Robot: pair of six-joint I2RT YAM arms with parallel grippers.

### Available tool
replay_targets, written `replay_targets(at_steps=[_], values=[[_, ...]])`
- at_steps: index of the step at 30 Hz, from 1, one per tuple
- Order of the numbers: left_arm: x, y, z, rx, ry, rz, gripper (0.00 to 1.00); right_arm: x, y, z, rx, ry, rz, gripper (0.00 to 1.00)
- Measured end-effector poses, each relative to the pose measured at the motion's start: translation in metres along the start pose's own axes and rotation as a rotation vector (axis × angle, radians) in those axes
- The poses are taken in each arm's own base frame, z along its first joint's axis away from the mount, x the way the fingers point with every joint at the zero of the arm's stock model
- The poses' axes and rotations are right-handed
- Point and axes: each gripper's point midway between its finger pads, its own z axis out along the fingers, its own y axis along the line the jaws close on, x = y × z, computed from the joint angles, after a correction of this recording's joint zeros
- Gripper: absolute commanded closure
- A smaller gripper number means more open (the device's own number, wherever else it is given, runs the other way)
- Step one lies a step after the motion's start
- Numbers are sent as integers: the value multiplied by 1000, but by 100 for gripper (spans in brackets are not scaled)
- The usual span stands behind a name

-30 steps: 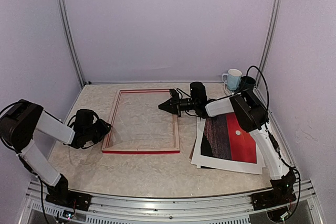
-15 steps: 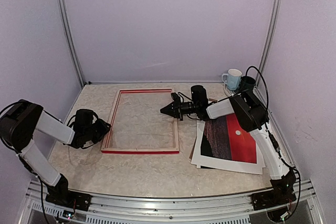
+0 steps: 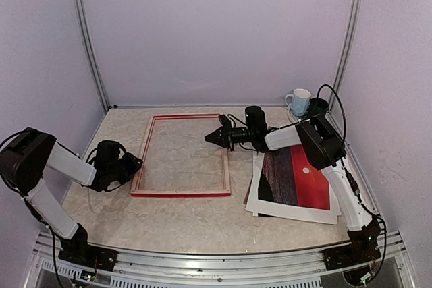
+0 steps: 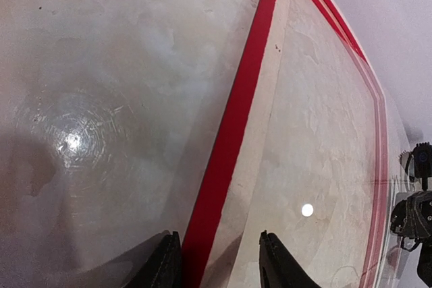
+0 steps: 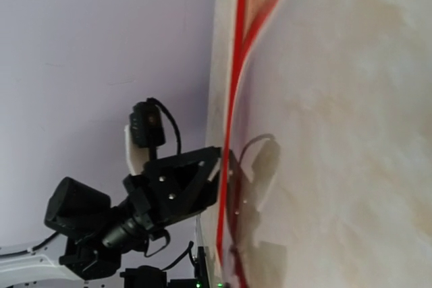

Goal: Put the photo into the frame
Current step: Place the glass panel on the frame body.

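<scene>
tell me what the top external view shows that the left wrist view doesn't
Only top external: the photo lying picture-up to the right of the frame, a light blue mug at the back right, and both arms in full. Only left wrist: the left gripper close up, its fingers on either side of the frame's left rail, gripping it. Both: the frame on the table, with the shut right gripper at its right rail.

Lilac walls (image 3: 216,32), aluminium corner posts (image 3: 88,45), marbled tabletop (image 3: 182,224)
</scene>
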Motion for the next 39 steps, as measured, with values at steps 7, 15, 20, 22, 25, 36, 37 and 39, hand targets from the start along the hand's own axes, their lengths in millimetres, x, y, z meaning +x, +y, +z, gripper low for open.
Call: replay_targets(at_steps=[7,15,20,22,25,36,37,39], values=[[0,0,0,4,-1,-1,60,-3,13,3,-25,5,-40,100],[0,0,0,9,-4,-4,60,-3,13,3,-21,7,-54,100],[0,0,0,9,-4,-4,60,-2,11,3,-16,10,-47,100],[0,0,0,9,-4,-4,60,-3,12,4,-15,12,-46,100],[0,0,0,12,-5,-4,60,-6,16,5,-17,17,-58,100],[0,0,0,14,-4,-6,60,-8,16,5,4,34,-77,100],[0,0,0,15,-4,-6,60,-8,15,5,7,35,-76,99],[0,0,0,15,-3,-6,60,-9,15,5,13,39,-78,97]])
